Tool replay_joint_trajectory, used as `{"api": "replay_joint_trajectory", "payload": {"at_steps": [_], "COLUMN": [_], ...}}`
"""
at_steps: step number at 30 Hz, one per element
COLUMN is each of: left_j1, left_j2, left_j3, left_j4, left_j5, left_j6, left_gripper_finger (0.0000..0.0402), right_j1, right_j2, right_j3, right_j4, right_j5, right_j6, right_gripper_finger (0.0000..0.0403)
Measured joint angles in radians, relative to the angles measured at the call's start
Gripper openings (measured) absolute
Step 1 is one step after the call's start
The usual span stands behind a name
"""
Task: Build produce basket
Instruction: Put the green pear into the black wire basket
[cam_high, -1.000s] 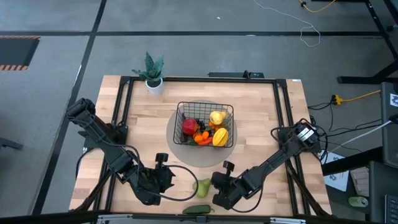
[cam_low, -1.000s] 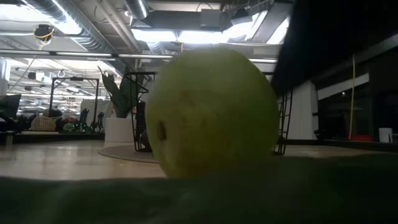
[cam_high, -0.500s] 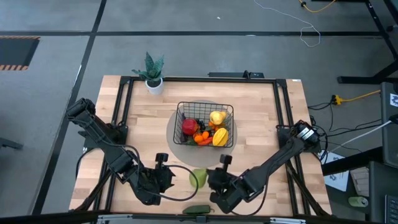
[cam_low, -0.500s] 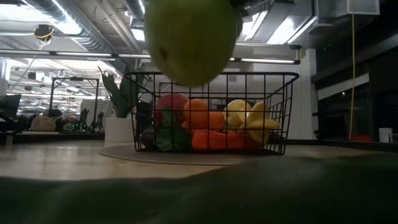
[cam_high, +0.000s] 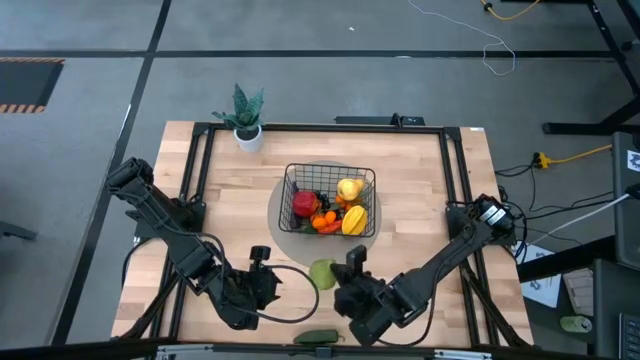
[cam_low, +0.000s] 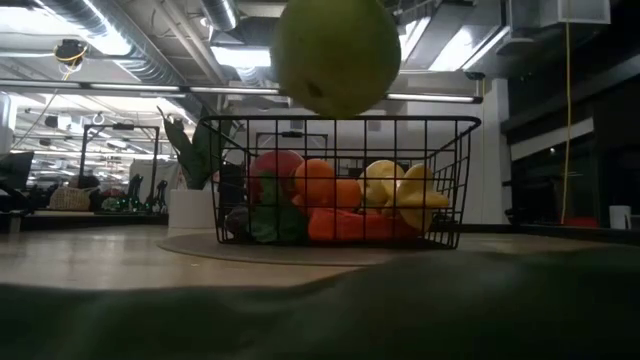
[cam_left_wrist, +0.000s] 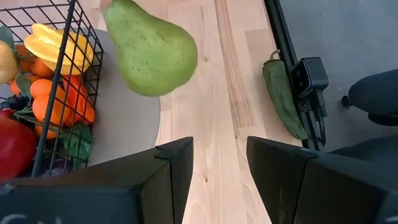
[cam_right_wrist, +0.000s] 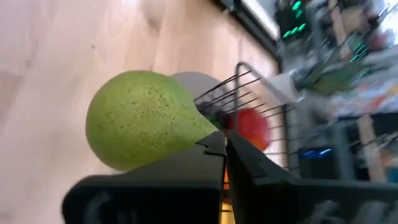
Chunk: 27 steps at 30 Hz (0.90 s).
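Left gripper: parked high near the table's front edge, my fingers spread apart, nothing between them. Idle.

Pear: just ahead of my left fingers and off the table; the low view shows it hanging above the basket's rim line. It sits between my two arms, short of the basket. It looks like a hard, smooth toy shell, so I'd judge it light, rigid and a bit slippery. Not fragile. The tapered neck is the place I pinch; the fat belly hangs free.

Right gripper: closed on the pear, and the wrist view shows the fruit pressed up against my fingers. The pinch is at the neck end, not on the belly.

Beyond my right fingertips is the basket on a grey disc, already holding a red apple, oranges, a carrot and yellow fruit. The free pocket looks small, so I'd drop from low over the rim or it may bounce out.

Behind both grippers, at the table edge: a dark green vegetable, not yet picked.
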Motion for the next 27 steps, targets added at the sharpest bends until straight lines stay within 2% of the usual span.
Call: {"api": "replay_joint_trajectory", "payload": {"at_steps": [4,7,15,19,27], "left_j1": [-0.001,-0.001,0.0,0.0,0.0], "left_j2": [0.0,0.0,0.0,0.0,0.0], "left_j3": [0.0,0.0,0.0,0.0,0.0], "left_j4": [0.0,0.0,0.0,0.0,0.0], "left_j5": [0.0,0.0,0.0,0.0,-0.016], "left_j6": [0.0,0.0,0.0,0.0,0.0], "left_gripper_finger": [0.0137,0.0137,0.0137,0.0137,0.0137], "right_j1": [0.018,0.035,0.08,0.084,0.08], "right_j2": [0.0,0.0,0.0,0.0,0.001], "right_j3": [0.0,0.0,0.0,0.0,0.0], "right_j4": [-0.001,-0.001,0.0,0.001,0.007], "right_j5": [0.067,0.171,0.608,0.623,0.623], "right_j6": [-0.248,-0.449,-0.824,-0.946,-0.946], "right_gripper_finger": [0.0,0.0,0.0,0.0,0.0]}}
